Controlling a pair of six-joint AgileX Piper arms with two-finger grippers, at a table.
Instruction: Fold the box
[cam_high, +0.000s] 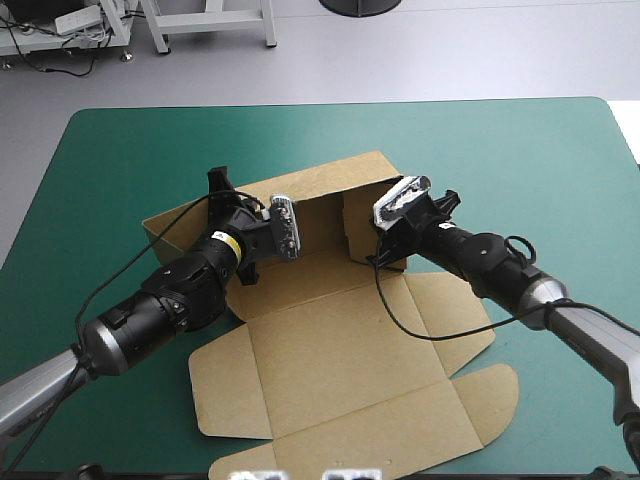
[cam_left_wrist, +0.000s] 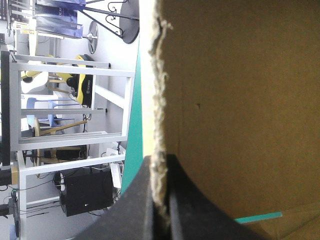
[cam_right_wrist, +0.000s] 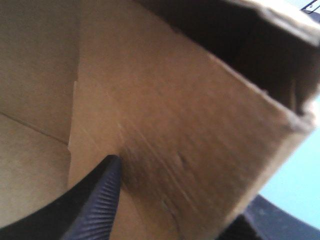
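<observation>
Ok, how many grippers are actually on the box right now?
2. The left gripper is shut on the box, pinching the top edge of its raised far wall; the right gripper straddles the raised right-end panel, fingers apart.

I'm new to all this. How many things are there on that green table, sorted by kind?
brown box: 1
grippers with black fingers: 2 (left gripper, right gripper)
Total: 3
</observation>
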